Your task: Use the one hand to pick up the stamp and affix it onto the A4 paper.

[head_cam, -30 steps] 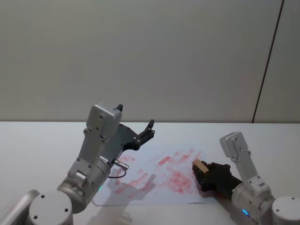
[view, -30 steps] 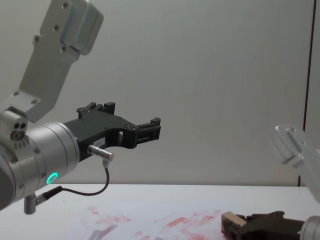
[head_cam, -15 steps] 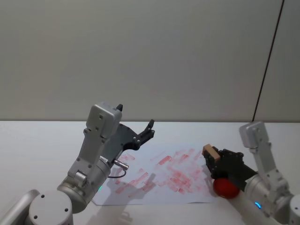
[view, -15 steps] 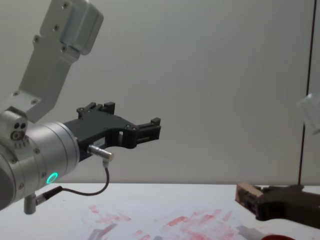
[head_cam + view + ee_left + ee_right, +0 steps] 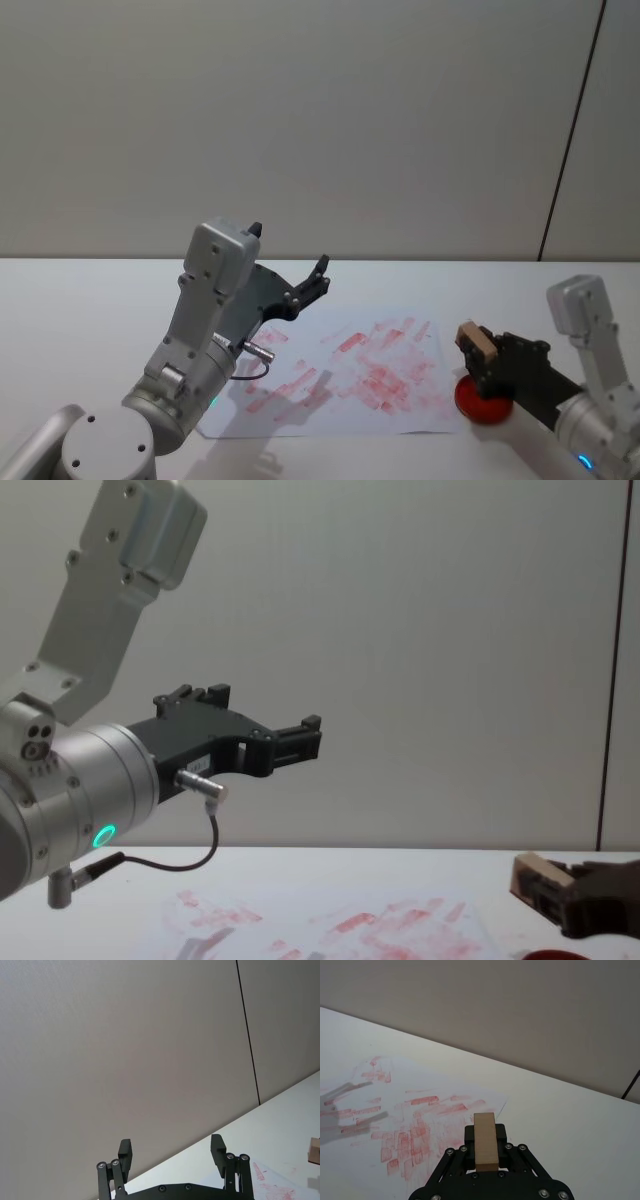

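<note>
Presently, right tool (image 5: 478, 350) black, pinching the stamp (image 5: 476, 341), a pale rectangular wooden block held in the air above a red round pad (image 5: 482, 402) just off the right edge of the A4 paper (image 5: 350, 372). Paper flat on the white table (image 5: 80, 300), smeared with red rectangular marks. Left tool (image 5: 296, 736) raised over the paper's left part, fingers spread, holding nothing.

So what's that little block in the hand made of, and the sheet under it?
The stamp, gripped in the right hand, looks like bare pale wood: tan, matte, square-edged, though no grain is clear. The A4 paper looks like plain white paper, flat and thin, smeared with red ink marks. The left hand hangs open above the table.
</note>
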